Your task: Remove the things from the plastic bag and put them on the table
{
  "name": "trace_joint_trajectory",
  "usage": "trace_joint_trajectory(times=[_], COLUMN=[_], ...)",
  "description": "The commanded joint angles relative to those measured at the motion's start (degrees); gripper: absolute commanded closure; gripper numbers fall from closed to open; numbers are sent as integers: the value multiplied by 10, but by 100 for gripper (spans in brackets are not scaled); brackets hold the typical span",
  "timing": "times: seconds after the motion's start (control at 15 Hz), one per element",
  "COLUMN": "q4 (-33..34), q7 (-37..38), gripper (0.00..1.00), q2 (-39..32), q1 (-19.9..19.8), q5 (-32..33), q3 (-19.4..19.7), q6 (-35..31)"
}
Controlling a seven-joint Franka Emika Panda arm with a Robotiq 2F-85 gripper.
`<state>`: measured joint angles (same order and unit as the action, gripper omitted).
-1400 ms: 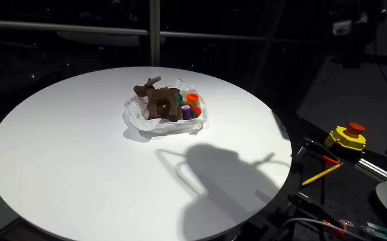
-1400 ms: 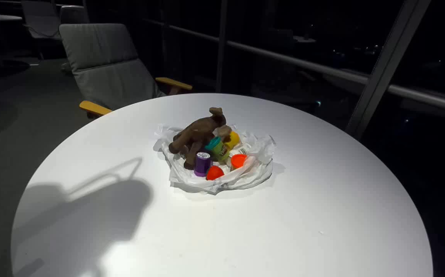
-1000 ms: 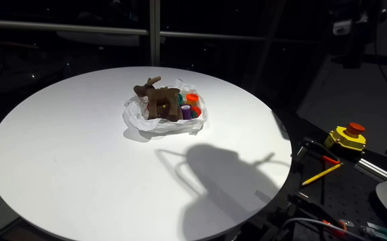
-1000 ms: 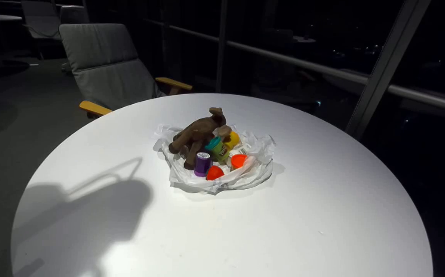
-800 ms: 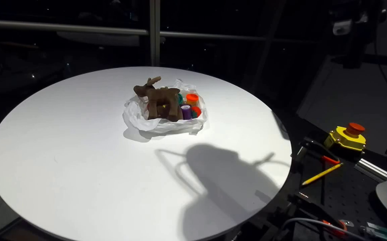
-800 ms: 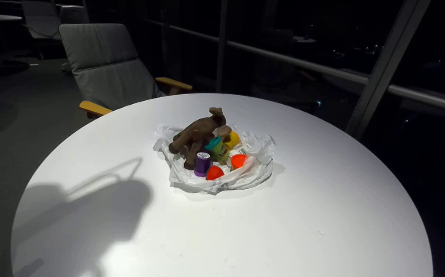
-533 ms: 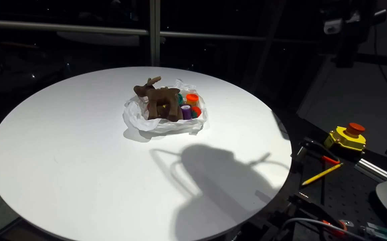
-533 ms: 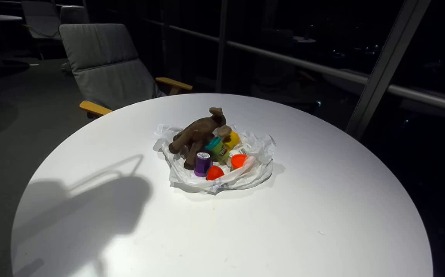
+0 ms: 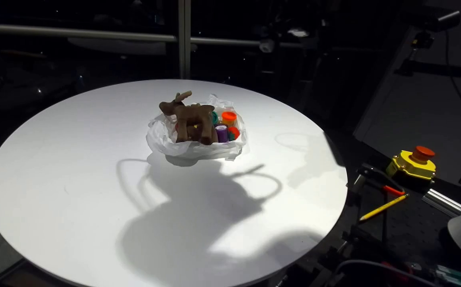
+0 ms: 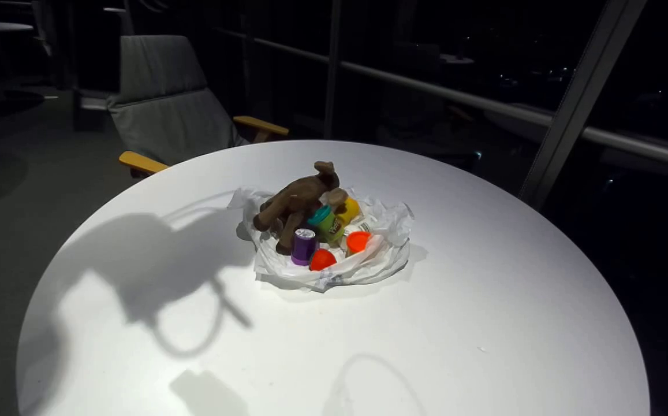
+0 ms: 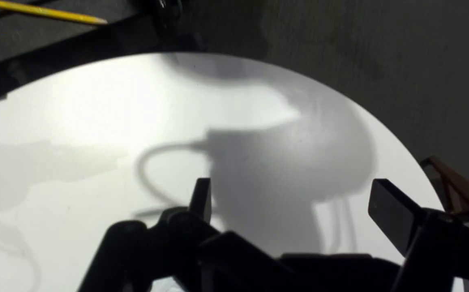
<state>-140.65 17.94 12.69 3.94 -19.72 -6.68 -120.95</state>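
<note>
- In the wrist view, the gripper (image 11: 293, 207) is spread wide, its fingers (image 11: 392, 215) held well apart, with the shadowed top of the round white table (image 10: 484, 289) seen between them.
- In both exterior views, the crumpled white plastic bag (image 10: 391, 225) is shown resting on the table, its mouth opened upward.
- The brown plush reindeer (image 9: 193, 114) is contained in the bag; in an exterior view, its head and antler are raised above the rim.
- The purple tub (image 10: 303, 251) is set upright just beside the reindeer's legs; whether they are touching cannot be told.
- The green Play-Doh tub (image 10: 329, 226), capped with a teal lid, is tilted, and the yellow piece (image 10: 350, 209) is partly hidden behind it.
- The orange-lidded tub (image 10: 358, 241) and the red piece (image 10: 323, 260) are lodged near the bag's edge.
- A broad shadow (image 9: 190, 207) is cast across the table as far as the bag.
- In an exterior view, a yellow pencil (image 9: 384, 207) is laid on the black bench (image 9: 409, 231), near a red-topped emergency-stop button (image 9: 413, 164).
</note>
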Motion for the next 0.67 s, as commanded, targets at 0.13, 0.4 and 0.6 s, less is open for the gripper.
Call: trace_joint_trajectory(times=[0.13,0.4,0.6], q4=[162,296,391], q7=[78,143,147], gripper=[0,0,0], q2=[-217,-353,-440], q1=[-8,14,26], q5=[108,210,226], q3=[10,58,84], q6=[-116,-114,-108])
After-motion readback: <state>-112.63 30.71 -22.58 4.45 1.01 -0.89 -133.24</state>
